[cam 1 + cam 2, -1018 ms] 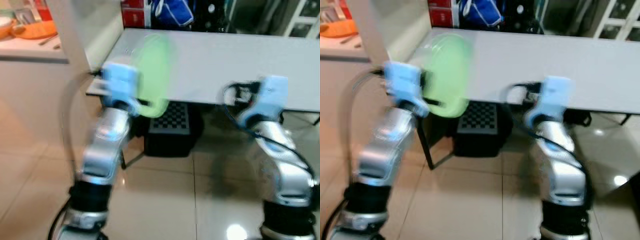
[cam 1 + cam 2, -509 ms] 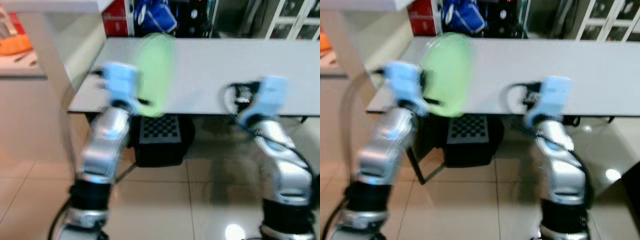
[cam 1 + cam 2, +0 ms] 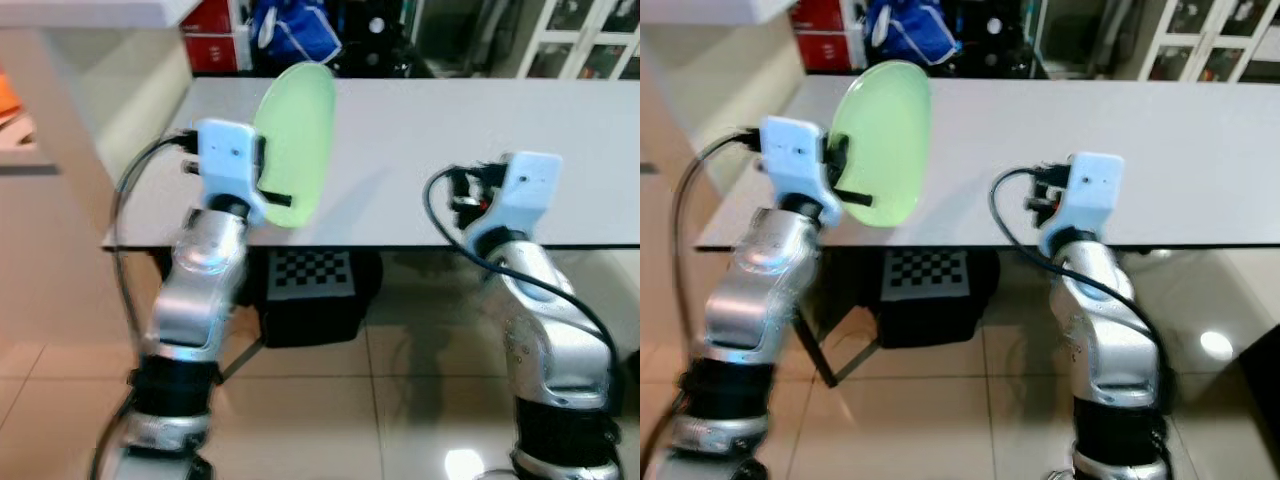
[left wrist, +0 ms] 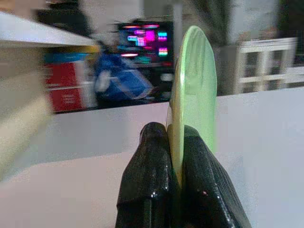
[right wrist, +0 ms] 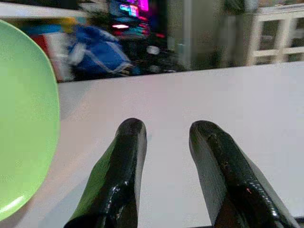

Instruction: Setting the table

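A light green plate (image 3: 298, 140) stands on edge, upright, above the near left part of the grey table (image 3: 450, 130). My left gripper (image 4: 169, 135) is shut on the plate's lower rim, one black finger on each face. The plate (image 4: 194, 85) rises edge-on between the fingers in the left wrist view. My right gripper (image 5: 166, 130) is open with nothing between its fingers, held over the table's near edge to the right of the plate (image 5: 23, 123).
A black box with a checkerboard top (image 3: 310, 280) sits on the tiled floor under the table. A blue bag (image 3: 295, 30) and red boxes (image 3: 210, 35) stand beyond the far edge. A white counter (image 3: 60, 110) is at the left, a white cabinet (image 3: 590, 40) at back right.
The camera has swung, so the table now lies squarely ahead and the picture is sharper. The left gripper still holds the plate upright; the right gripper stays open.
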Motion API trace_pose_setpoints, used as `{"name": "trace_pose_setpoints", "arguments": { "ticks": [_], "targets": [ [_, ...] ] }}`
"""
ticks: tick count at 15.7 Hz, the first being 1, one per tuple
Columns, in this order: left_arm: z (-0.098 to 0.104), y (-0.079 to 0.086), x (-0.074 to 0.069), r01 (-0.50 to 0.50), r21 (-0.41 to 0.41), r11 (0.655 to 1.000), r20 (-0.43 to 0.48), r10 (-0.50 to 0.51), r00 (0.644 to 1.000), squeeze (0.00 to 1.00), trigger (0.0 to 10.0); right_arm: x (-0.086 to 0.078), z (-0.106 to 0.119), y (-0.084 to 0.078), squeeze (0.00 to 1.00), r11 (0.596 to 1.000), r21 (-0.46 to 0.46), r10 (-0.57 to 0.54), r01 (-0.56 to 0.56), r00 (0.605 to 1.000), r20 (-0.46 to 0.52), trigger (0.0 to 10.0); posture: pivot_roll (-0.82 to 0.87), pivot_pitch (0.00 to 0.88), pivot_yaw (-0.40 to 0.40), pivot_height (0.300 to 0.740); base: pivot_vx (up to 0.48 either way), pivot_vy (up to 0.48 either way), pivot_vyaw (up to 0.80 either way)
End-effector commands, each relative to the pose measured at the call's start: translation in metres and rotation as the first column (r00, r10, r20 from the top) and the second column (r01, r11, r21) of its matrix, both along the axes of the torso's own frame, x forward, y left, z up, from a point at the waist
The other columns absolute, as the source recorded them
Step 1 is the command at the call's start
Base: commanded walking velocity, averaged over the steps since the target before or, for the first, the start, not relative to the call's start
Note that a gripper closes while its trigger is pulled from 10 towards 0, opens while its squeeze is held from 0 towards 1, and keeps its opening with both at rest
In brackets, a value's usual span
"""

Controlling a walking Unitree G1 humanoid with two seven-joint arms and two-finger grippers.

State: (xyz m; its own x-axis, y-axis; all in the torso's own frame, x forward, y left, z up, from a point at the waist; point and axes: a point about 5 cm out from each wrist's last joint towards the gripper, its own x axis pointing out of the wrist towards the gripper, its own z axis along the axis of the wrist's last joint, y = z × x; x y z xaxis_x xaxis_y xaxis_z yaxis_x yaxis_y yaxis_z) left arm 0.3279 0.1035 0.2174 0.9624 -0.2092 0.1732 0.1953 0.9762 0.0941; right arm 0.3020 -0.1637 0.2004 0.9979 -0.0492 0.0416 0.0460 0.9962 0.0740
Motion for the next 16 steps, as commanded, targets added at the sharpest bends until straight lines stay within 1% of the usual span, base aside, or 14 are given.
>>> {"name": "trace_pose_setpoints", "arguments": {
  "ticks": [1, 10, 16],
  "targets": [
    [0.0147, 0.0067, -0.0008, -0.019, 0.001, 1.0, 0.066, 0.019, 0.998, 0.0, 10.0, 0.0006, 0.0045, 0.0068, 0.0, 1.0, 0.004, 0.024, -0.025, 1.0, 0.015, 10.0, -0.03, 0.0, -0.008, 0.74, 0.371, 0.0, 0.0],
    [0.0146, 0.0035, -0.0004, 0.003, 0.001, 1.0, 0.066, -0.003, 0.998, 0.0, 10.0, -0.0003, 0.003, 0.008, 0.0, 1.0, 0.0, 0.026, -0.026, 1.0, 0.013, 10.0, -0.04, 0.0, 0.0, 0.74, 0.372, 0.0, 0.0],
    [0.0142, 0.0006, 0.0005, 0.016, 0.004, 1.0, 0.066, -0.017, 0.998, 0.0, 10.0, -0.0013, 0.0026, 0.0115, 0.0, 0.999, -0.001, 0.053, -0.053, 0.999, 0.011, 10.0, -0.04, 0.0, 0.002, 0.74, 0.371, 0.0, 0.0]
  ]
}}
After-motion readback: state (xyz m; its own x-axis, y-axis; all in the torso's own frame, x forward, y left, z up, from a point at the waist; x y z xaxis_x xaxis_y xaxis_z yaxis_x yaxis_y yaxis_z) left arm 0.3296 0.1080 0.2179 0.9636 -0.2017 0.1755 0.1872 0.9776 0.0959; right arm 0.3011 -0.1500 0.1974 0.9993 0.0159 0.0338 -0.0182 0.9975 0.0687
